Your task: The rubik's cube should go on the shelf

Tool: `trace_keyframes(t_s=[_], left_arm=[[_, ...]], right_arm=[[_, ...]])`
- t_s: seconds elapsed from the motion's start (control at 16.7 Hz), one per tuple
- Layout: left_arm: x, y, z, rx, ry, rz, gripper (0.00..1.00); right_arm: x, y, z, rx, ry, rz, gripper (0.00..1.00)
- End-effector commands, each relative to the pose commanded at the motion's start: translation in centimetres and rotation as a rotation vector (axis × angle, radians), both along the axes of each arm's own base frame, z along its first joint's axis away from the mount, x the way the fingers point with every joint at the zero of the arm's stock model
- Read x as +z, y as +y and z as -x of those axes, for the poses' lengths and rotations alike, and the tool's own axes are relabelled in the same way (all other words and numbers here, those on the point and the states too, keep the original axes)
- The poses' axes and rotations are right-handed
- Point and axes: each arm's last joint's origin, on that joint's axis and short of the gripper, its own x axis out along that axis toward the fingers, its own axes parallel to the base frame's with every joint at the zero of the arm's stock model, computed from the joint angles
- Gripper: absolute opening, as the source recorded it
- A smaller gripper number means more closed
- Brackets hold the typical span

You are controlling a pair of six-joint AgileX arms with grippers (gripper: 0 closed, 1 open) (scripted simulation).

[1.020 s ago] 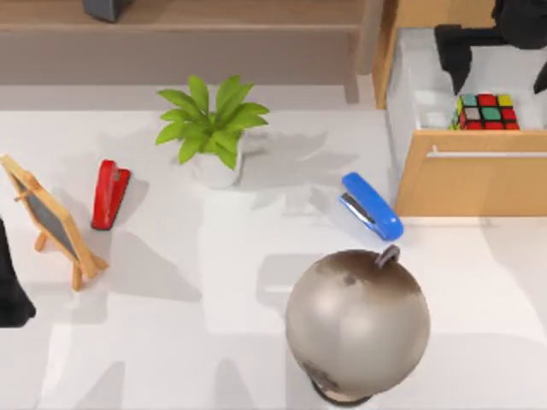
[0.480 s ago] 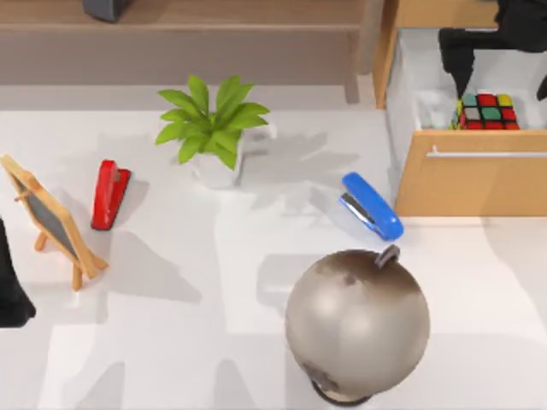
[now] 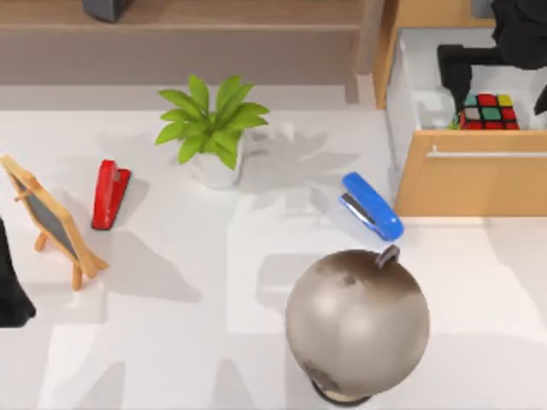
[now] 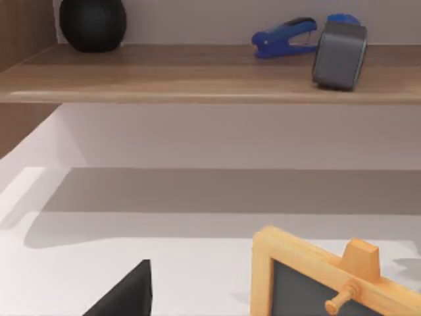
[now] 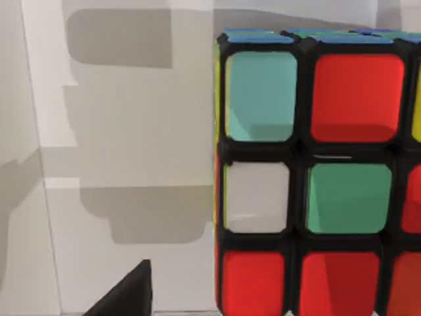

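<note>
Right gripper (image 3: 500,81) over the open drawer, above the cube

The rubik's cube (image 3: 487,112) sits inside the white drawer (image 3: 410,85) of the orange-wood cabinet (image 3: 466,184), not on the shelf (image 3: 214,17) at the back. The gripper's fingers are spread wide around it, gripping nothing. The left arm (image 3: 10,290) is parked at the table's left edge; whether its jaws are open cannot be told.

One rubik's cube (image 3: 487,111), one globe (image 3: 357,321), one plant (image 3: 214,128), one chalkboard easel (image 3: 51,219). Three staplers: one red stapler (image 3: 109,194) and two blue, namely a blue stapler on the table (image 3: 372,206) and a blue stapler on the shelf (image 4: 284,37).
</note>
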Motion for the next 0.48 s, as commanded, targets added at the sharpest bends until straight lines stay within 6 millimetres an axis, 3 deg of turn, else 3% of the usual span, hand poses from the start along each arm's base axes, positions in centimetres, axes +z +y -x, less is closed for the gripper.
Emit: trace_keyframes(t_s=[0.24,0.48], left_arm=[[0.0,0.0,0.0,0.0,0.0,0.0,1.0],[0.0,0.0,0.0,0.0,0.0,0.0,1.0]], right_arm=[[-3.8,0.0,-1.2,-0.002,0.001,0.001,1.0],[-4.2,0.0,-1.5,-0.003,-0.006,0.0,1.0]])
